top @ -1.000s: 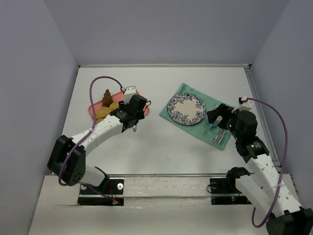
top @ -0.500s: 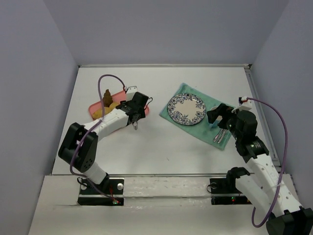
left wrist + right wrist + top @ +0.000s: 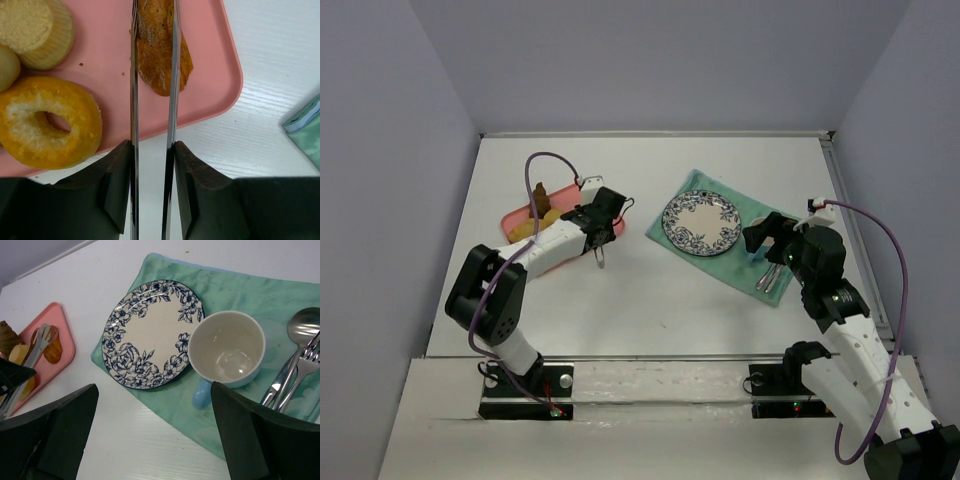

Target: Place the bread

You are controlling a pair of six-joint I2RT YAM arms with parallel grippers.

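Note:
A flat brown piece of bread (image 3: 162,50) lies at the right end of the pink tray (image 3: 210,95). My left gripper (image 3: 152,145) is shut on metal tongs (image 3: 171,90). The two tong blades reach over the tray and straddle the bread. In the top view the left gripper (image 3: 600,238) sits at the tray's near right corner (image 3: 616,229). The blue-flowered plate (image 3: 701,223) lies bare on the green cloth (image 3: 735,262). My right gripper (image 3: 155,430) is open and empty, above the cloth near the plate (image 3: 150,335).
The tray also holds a ring doughnut (image 3: 47,122), a muffin (image 3: 37,32) and a dark twisted pastry (image 3: 538,196). A white cup with a blue handle (image 3: 227,347) and cutlery (image 3: 295,365) lie on the cloth right of the plate.
My left arm has swung in, its elbow moving right, and the gripper with the tongs has settled at the tray's right end. The right arm has not moved.

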